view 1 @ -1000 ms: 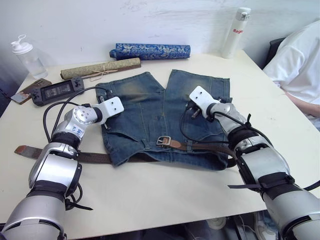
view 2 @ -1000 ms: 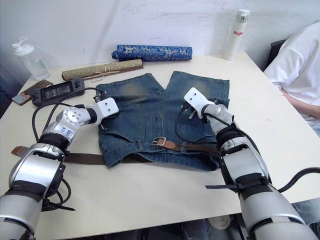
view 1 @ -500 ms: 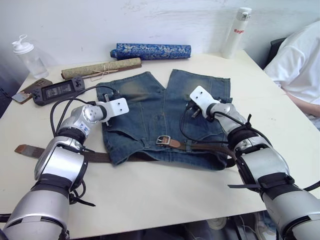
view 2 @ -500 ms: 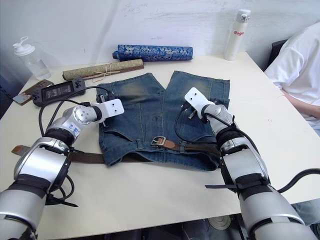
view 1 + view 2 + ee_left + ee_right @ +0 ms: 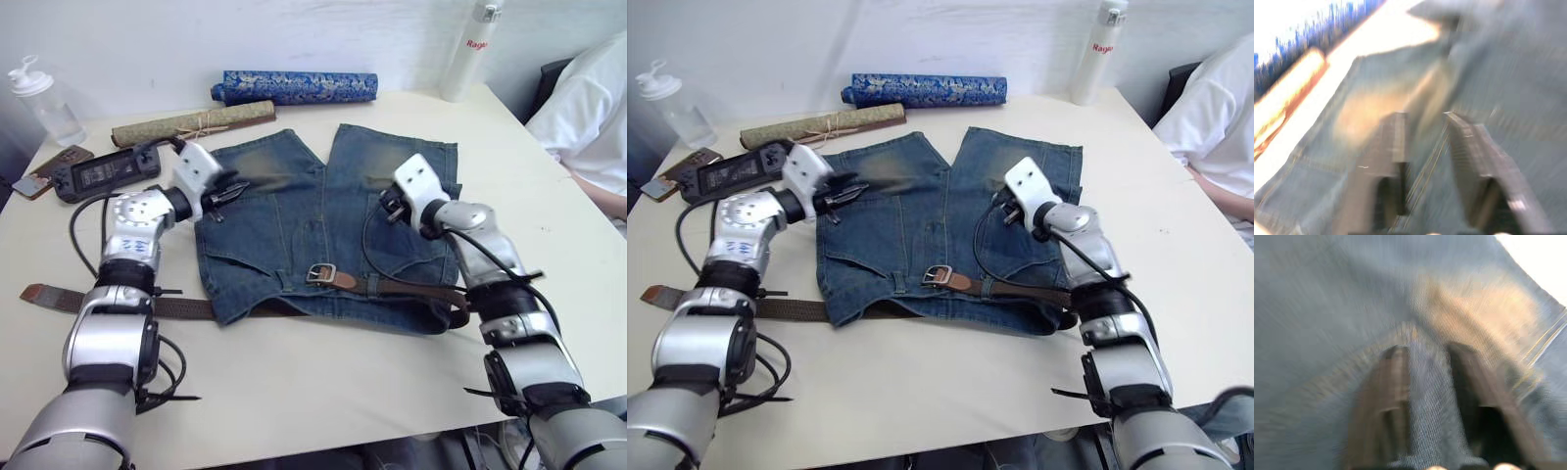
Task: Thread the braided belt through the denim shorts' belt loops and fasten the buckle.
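Shorts: the denim shorts [image 5: 323, 230] lie flat on the table [image 5: 323, 392], waistband toward the robot, legs pointing away.
Belt: the braided belt [image 5: 402, 289] runs along the waistband; its free end [image 5: 44, 293] lies on the table past the shorts' left edge, and on the right it curls round the shorts' edge.
Buckle: the silver buckle [image 5: 320, 273] sits near the waistband's middle with a tan leather piece through it, but it is not fastened.
Belt loops: too small to count; whether the belt passes each 1 cannot be told.
Left gripper [image 5: 227, 192]: over the upper left leg of the shorts, fingers a narrow gap apart, holding nothing.
Right gripper [image 5: 388, 204]: over the right leg, fingers likewise slightly parted and empty.
Progress: judged not yet late stage; both grippers are away from the belt, with the free end still to be threaded and buckled.
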